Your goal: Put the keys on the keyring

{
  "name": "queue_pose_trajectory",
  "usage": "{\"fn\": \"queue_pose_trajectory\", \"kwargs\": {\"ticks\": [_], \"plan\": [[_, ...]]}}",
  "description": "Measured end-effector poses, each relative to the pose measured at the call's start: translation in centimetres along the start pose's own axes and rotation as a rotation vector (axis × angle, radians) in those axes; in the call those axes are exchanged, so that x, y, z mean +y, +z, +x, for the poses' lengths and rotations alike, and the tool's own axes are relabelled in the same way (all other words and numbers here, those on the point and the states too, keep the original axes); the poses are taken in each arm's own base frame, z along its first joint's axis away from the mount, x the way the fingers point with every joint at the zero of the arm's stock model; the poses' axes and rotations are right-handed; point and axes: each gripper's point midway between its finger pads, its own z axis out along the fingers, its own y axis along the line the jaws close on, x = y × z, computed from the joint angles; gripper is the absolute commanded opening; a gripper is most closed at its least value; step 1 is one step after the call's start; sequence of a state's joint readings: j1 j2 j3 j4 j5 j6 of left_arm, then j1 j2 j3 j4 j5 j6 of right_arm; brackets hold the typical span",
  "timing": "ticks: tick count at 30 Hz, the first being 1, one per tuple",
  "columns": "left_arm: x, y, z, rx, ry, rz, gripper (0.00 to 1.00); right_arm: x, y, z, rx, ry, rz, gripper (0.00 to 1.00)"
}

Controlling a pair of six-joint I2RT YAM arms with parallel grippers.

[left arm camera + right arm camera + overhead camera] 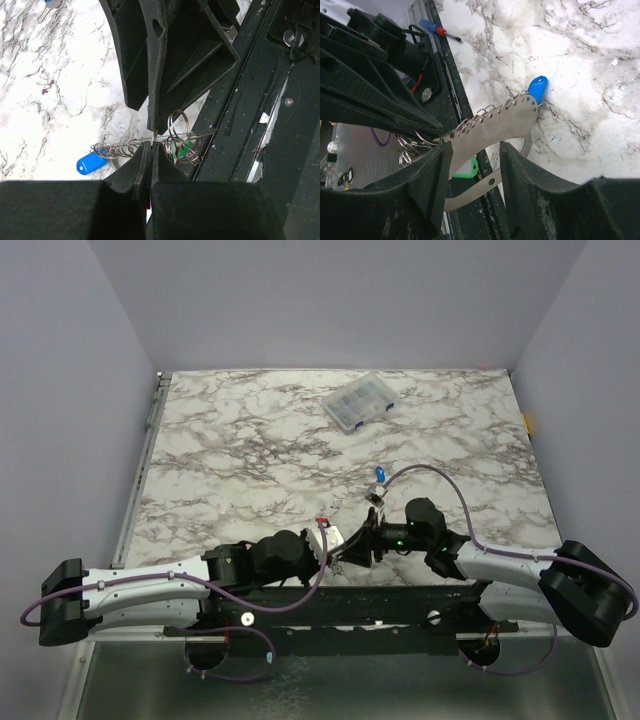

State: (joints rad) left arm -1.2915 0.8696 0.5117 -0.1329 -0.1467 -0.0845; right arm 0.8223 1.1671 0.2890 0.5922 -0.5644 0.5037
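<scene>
The keyring [492,125] is a flat silvery loop with a row of small wire rings along one edge. My right gripper [475,148] is part open, with the keyring between its fingers. My left gripper [151,145] is shut on one small ring [155,135] at the keyring's edge [197,133]. A blue key [538,89] hangs at the keyring's far tip, over the marble. The same blue key [92,162] lies at the end of the ring row in the left wrist view. A green key [182,149] hangs among the rings, and its head [465,169] shows below the loop. From above, both grippers [350,540] meet near the table's front edge.
Another blue key [47,4] lies on the marble farther off. A clear compartment box [358,402] sits at the back. A small red-and-blue screwdriver [439,31] lies near the front edge. The black base rail [260,100] runs directly under the grippers.
</scene>
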Motion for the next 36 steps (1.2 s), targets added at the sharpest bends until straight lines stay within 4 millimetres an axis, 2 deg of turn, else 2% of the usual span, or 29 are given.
{"fn": "queue_pose_trajectory", "kwargs": {"ticks": [5, 13, 25, 28, 31, 36], "plan": [[-0.2, 0.0, 0.0, -0.001, 0.000, 0.007, 0.00, 0.5, 0.3, 0.4, 0.036, -0.014, -0.053, 0.49], [-1.1, -0.1, -0.3, -0.011, 0.003, 0.050, 0.00, 1.6, 0.5, -0.4, 0.036, -0.064, -0.128, 0.49], [-1.4, -0.2, -0.3, -0.014, 0.004, 0.064, 0.00, 2.4, 0.1, -0.7, 0.034, -0.087, -0.171, 0.48], [-1.3, -0.1, -0.2, -0.008, 0.006, 0.057, 0.00, 3.8, -0.3, -1.5, 0.012, -0.114, -0.219, 0.48], [-0.6, 0.1, -0.1, -0.005, 0.002, 0.023, 0.00, 5.3, -0.7, -1.5, 0.020, -0.133, -0.282, 0.48], [-0.3, 0.4, 0.2, 0.006, -0.001, 0.008, 0.00, 5.9, -0.9, -1.3, 0.032, -0.129, -0.311, 0.48]]}}
